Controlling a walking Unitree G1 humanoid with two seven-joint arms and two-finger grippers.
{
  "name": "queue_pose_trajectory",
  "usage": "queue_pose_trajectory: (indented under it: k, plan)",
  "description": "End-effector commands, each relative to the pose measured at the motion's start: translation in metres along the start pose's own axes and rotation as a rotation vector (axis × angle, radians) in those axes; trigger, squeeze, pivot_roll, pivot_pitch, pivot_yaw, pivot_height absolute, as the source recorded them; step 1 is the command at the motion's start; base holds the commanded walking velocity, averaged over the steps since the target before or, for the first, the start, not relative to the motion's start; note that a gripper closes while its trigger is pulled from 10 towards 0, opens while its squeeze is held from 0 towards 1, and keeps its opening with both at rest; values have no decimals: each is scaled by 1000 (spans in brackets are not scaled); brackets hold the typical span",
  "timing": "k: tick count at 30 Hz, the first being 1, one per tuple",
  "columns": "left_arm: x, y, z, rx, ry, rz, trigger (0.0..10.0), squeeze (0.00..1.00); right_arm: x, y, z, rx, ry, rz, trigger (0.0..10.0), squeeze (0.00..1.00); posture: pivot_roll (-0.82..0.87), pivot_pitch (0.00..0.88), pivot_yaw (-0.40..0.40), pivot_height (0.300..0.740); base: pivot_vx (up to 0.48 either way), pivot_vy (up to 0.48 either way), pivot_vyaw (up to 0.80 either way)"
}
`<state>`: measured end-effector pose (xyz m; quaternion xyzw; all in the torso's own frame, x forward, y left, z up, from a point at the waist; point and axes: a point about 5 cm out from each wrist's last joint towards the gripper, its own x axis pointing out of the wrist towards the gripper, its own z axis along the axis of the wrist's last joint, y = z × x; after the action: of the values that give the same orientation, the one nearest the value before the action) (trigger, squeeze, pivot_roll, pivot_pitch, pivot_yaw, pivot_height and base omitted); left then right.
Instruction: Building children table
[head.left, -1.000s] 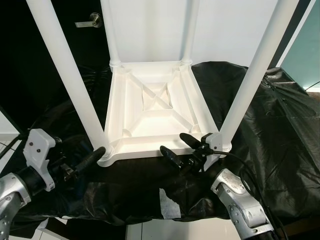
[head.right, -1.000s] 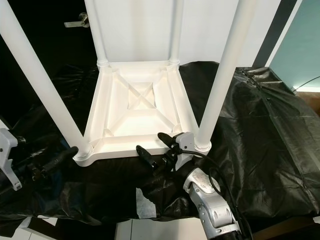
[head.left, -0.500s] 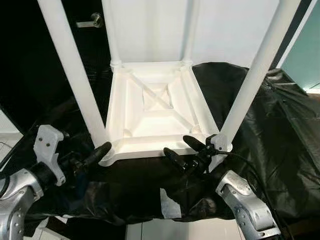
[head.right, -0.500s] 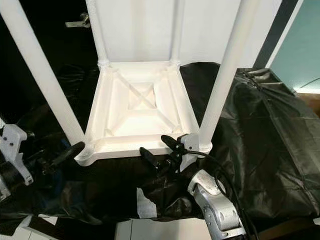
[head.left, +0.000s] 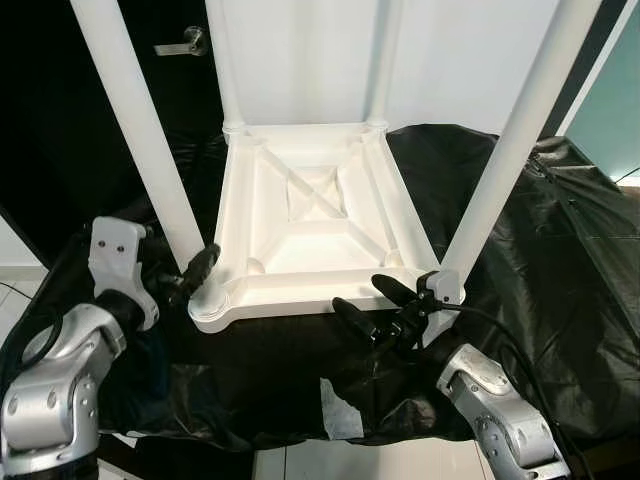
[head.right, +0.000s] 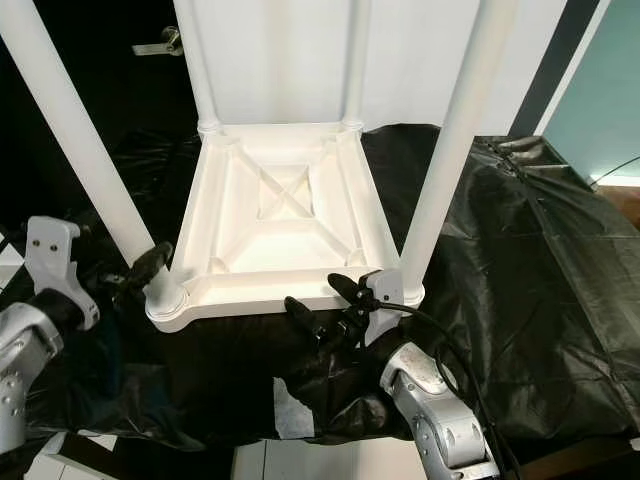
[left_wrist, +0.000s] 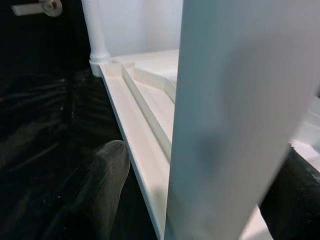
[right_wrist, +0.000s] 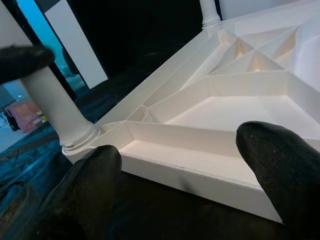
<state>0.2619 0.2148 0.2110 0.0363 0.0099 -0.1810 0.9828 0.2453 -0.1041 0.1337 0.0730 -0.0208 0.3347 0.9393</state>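
Black plastic sheeting (head.left: 560, 250): lying crumpled over the whole work surface, carrying everything below.

Children's table (head.left: 310, 215): white, resting upside down on the sheeting, ribbed underside facing up with a crossed brace at its centre. Four round white legs are standing upward from its corners; the two far legs are rising against a white wall panel (head.left: 450, 60).

Near-left leg (head.left: 135, 150): rising from the near-left corner socket and leaning slightly outward.

Near-right leg (head.left: 510, 160): rising from the near-right corner, tilting toward the right.

Dark door (head.left: 60, 120): standing behind on the left, with a metal lever handle (head.left: 185, 43).

Left hand (head.left: 196, 272): reaching in at the base of the near-left leg; in the left wrist view its fingers (left_wrist: 107, 185) are sitting apart on either side of that leg, though whether they are pressing on it cannot be told.

Right hand (head.left: 375, 305): hovering just in front of the table's near edge, beside the near-right corner, its two fingers spread apart and gripping nothing.

Pale scrap (head.left: 338, 410): lying on the sheeting near the front edge, between the two arms.
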Motion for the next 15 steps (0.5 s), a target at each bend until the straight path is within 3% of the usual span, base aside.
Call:
queue_pose_trajectory:
  k: [1, 5, 6, 7, 8, 9, 15]
  plan:
    - [2, 8, -4, -18, 21, 213, 10000, 0, -2, 0, 0, 9, 8, 0, 10000, 0, 63, 0, -29, 740, 0, 0, 0]
    - [14, 7, -5, -62, 8, 294, 10000, 0, -5, 4, -2, 53, 19, 4, 10000, 0, 57, 0, -22, 740, 0, 0, 0]
    - [18, 4, -4, -69, 2, 299, 9176, 0, -6, 5, -2, 87, 17, -2, 10000, 0, 54, 0, -18, 740, 0, 0, 0]
    - [21, 2, -3, -96, -9, 298, 941, 0, -8, 7, -2, 131, 17, -9, 10000, 0, 51, 0, -14, 740, 0, 0, 0]
    - [21, 2, -3, -96, -9, 298, 941, 0, -8, 7, -2, 131, 17, -9, 10000, 0, 51, 0, -14, 740, 0, 0, 0]
    - [25, -1, -3, -130, -25, 299, 0, 0, -10, 9, -3, 199, 17, -16, 10000, 0, 47, 0, -10, 740, 0, 0, 0]
    - [32, -8, 0, -167, -20, 278, 0, 0, -16, 16, -8, 315, 38, -38, 10000, 0, 38, 0, 3, 740, 0, 0, 0]
